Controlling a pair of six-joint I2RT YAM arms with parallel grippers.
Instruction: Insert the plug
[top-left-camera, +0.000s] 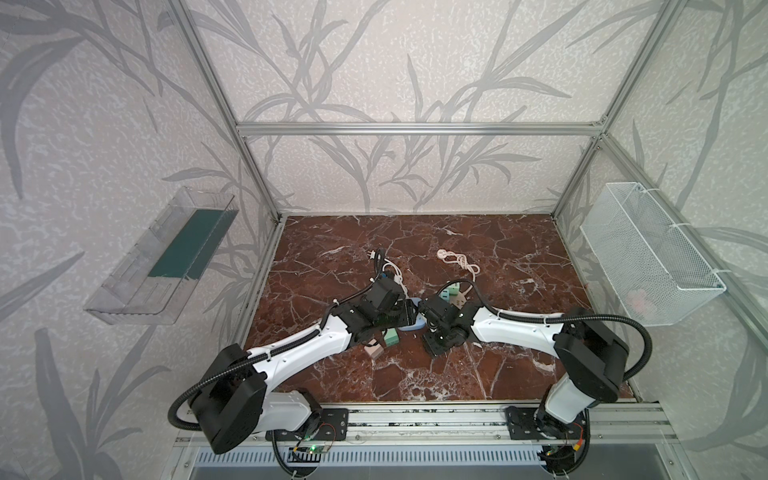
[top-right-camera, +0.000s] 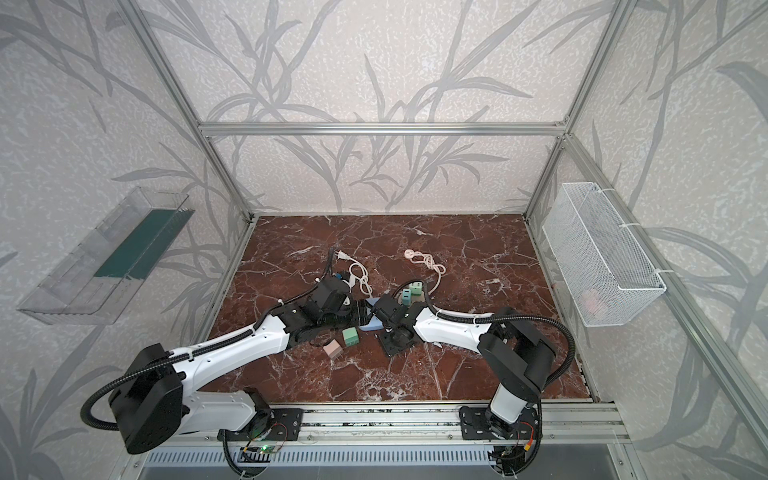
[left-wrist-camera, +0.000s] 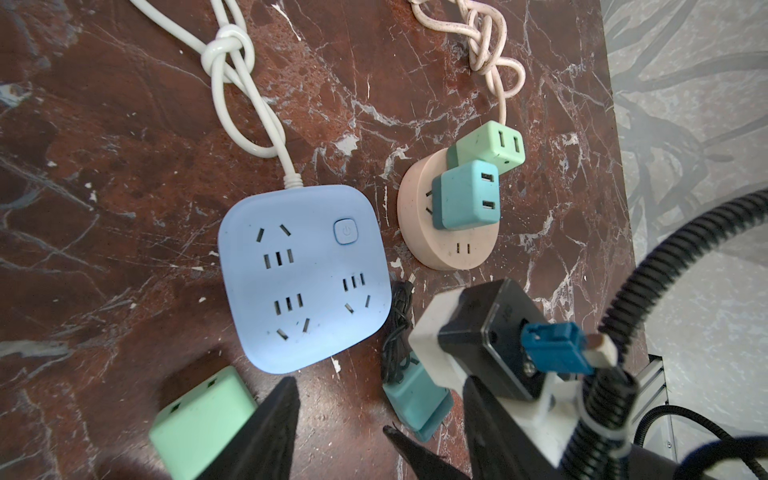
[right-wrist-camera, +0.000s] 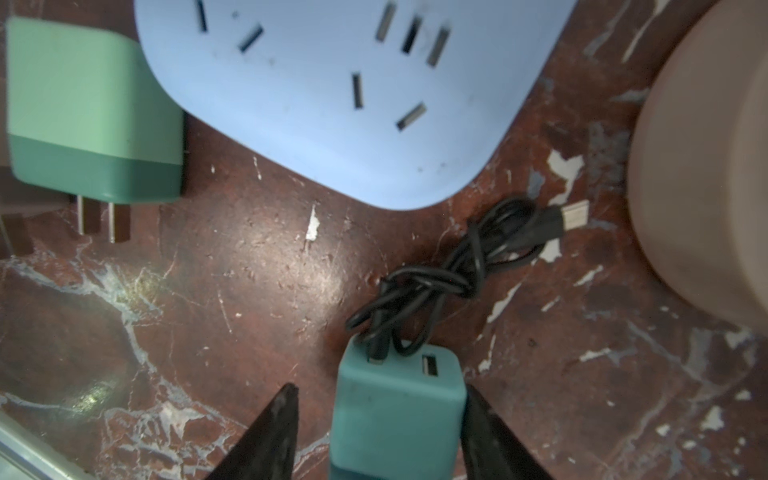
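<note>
Both arms are being worked low, near the middle.

The left arm (top-left-camera: 299, 349) is being stretched forward and inward, its black elbow (top-left-camera: 232, 399) being carried out on the left side. The right arm (top-left-camera: 515, 328) is being angled inward from the opposite side, its own elbow joint (top-left-camera: 590, 357) being held raised on the right.

The left wrist (top-left-camera: 357, 322) and the right wrist (top-left-camera: 453, 320) are being held near each other, facing, but apart in both top views.

The left gripper (left-wrist-camera: 340, 405) is being slanted downward, with its dark fingers (left-wrist-camera: 270, 424) being held apart.

The right gripper (right-wrist-camera: 380, 388) is being held low over the surface, and its fingertips (right-wrist-camera: 494, 436) are being held spread.
</note>
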